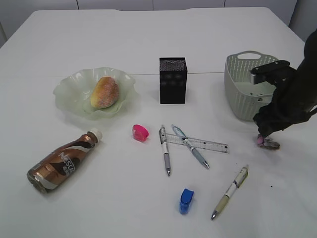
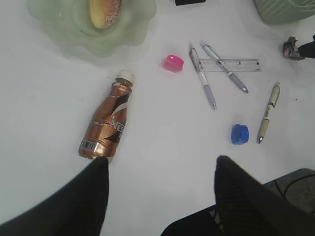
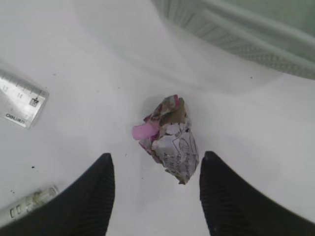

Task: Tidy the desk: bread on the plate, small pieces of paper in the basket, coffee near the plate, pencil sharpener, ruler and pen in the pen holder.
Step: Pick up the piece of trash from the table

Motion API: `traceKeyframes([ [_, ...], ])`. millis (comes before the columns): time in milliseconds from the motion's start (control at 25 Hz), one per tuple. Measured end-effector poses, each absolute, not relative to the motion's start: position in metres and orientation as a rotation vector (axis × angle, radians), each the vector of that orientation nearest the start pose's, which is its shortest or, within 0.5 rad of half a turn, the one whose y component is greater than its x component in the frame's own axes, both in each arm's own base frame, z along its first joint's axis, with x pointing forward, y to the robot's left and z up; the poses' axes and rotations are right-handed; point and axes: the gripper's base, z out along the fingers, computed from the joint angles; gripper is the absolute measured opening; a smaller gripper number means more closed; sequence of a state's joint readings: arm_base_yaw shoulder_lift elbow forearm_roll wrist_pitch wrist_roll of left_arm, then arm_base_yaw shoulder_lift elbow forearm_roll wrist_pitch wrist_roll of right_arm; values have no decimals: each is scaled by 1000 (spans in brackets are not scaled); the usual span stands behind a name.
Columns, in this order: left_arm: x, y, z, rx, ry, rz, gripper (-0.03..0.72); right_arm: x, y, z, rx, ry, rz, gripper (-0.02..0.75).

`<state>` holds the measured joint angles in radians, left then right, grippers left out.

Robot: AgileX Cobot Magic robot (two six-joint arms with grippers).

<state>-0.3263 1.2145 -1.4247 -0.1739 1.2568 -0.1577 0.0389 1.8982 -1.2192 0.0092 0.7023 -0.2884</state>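
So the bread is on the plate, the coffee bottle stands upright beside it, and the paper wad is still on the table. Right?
Not quite: the coffee bottle lies on its side, as the exterior view shows. The bread is on the plate, and the paper wad is on the table.
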Motion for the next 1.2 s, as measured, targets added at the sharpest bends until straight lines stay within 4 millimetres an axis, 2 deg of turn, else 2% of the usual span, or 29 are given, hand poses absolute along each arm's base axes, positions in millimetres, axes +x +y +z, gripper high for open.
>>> traceKeyframes([
  [280, 206, -85, 422, 214, 2551, -418, 487, 372, 14, 169, -502, 2824, -66, 435],
  [480, 206, -85, 422, 214, 2551, -416, 487, 374, 12, 169, -744, 2755, -141, 435],
  [760, 206, -85, 422, 214, 2551, -416, 487, 370, 22, 162, -1084, 2616, -39, 435],
  [1200, 206, -85, 422, 214, 2551, -416, 487, 368, 20, 160, -1185, 2588, -77, 435],
])
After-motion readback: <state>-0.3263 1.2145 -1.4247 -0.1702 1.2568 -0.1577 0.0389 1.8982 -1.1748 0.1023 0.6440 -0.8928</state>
